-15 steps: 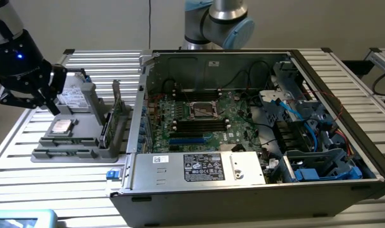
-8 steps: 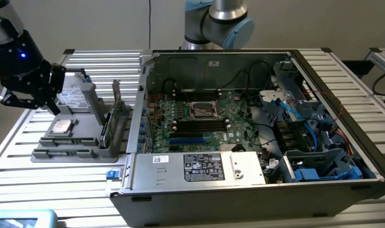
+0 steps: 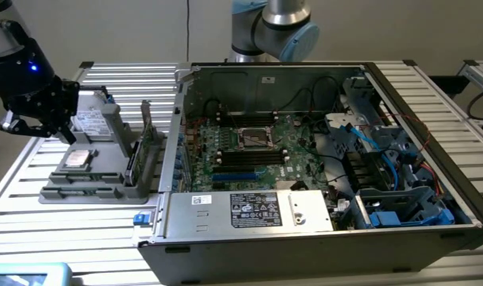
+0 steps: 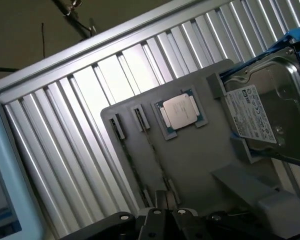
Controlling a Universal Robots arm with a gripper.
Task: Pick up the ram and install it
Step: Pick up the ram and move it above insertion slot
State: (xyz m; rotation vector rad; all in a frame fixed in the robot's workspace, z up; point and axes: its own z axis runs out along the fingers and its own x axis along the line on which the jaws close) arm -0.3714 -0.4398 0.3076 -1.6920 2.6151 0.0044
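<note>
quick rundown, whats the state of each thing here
computer case, open, lying on its side
ram, on edge in the tray, not picked up
processor, flat in its tray pocket
hard drive, propped upright on the tray
expansion card, standing on edge in the tray
gripper, hangs above the tray

- We see a processor chip (image 4: 180,111) lying in the gray holder (image 4: 200,160).
- A labelled hard drive (image 4: 270,112) stands near it.
- Our tool (image 4: 165,202) hangs over the holder.

Ram (image 4: 151,150) — long, thin stick seen edge-on — upright in a slot of the grey tray (image 4: 200,160)
</note>
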